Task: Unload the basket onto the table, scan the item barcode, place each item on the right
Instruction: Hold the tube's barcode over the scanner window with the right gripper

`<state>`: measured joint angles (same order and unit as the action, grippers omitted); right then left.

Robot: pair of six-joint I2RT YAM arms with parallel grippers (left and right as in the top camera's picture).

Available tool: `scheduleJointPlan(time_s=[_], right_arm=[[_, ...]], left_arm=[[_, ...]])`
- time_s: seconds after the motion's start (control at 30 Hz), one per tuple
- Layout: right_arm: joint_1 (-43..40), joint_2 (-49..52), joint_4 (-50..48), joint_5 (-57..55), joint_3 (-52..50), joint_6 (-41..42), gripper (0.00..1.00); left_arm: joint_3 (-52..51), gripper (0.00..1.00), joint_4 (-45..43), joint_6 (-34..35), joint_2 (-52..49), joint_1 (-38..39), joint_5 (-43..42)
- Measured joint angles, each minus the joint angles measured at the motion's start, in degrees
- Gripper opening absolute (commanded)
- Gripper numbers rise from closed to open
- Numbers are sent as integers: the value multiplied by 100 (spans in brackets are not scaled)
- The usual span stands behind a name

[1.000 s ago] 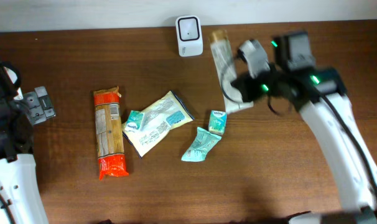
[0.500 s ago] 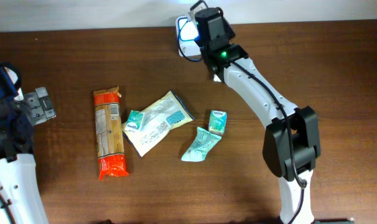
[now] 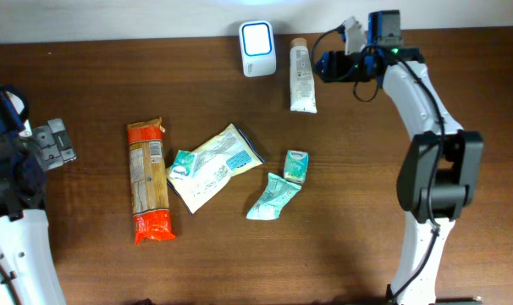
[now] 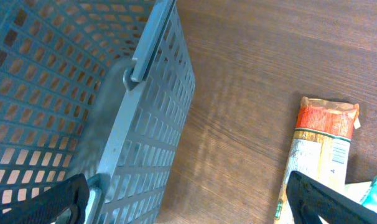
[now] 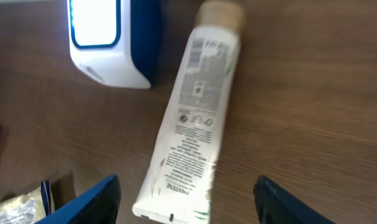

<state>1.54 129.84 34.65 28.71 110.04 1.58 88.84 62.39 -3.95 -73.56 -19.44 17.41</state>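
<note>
From above, the tube (image 3: 301, 76) lies flat on the desk (image 3: 341, 237) just right of the scanner (image 3: 257, 37), cap toward the far edge. The right tool (image 3: 326, 64) hangs just right of the tube. The left tool (image 3: 55, 144) is well left of the scanner.

Left wrist: the left tool (image 4: 195, 199) gapes wide over bare wood beside a grey basket (image 4: 64, 93).

Right wrist: the right tool (image 5: 188, 202) stands open, its fingers (image 5: 95, 199) flanking the tube's (image 5: 191, 124) crimped end without touching (print side up). The scanner (image 5: 107, 40) sits beside the cap.
</note>
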Motion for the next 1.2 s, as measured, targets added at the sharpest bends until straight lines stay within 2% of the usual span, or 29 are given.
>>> scheduleJointPlan(time_s=[0.5, 0.57, 0.6, 0.63, 0.7, 0.83, 1.0, 1.1, 1.2], right_arm=[[105, 1233, -966, 400, 133, -13, 67], [168, 1300, -1078, 420, 188, -13, 60], [205, 1329, -1080, 426, 210, -31, 53], [254, 1364, -1084, 446, 238, -42, 42], [348, 1388, -848, 509, 284, -125, 4], [396, 1401, -586, 824, 339, -179, 4], [-101, 1364, 590, 1906, 284, -321, 4], [-501, 841, 1600, 1784, 127, -647, 4], [-664, -227, 2347, 1475, 61, -841, 4]], left_arm=[[0, 99, -2, 0, 0, 0, 0], [-2, 99, 0, 0, 0, 0, 0], [-2, 99, -2, 0, 0, 0, 0], [0, 99, -2, 0, 0, 0, 2], [-2, 99, -2, 0, 0, 0, 2], [-2, 99, -2, 0, 0, 0, 0], [-2, 99, 2, 0, 0, 0, 2], [-2, 99, 7, 0, 0, 0, 0], [-2, 99, 17, 0, 0, 0, 0]])
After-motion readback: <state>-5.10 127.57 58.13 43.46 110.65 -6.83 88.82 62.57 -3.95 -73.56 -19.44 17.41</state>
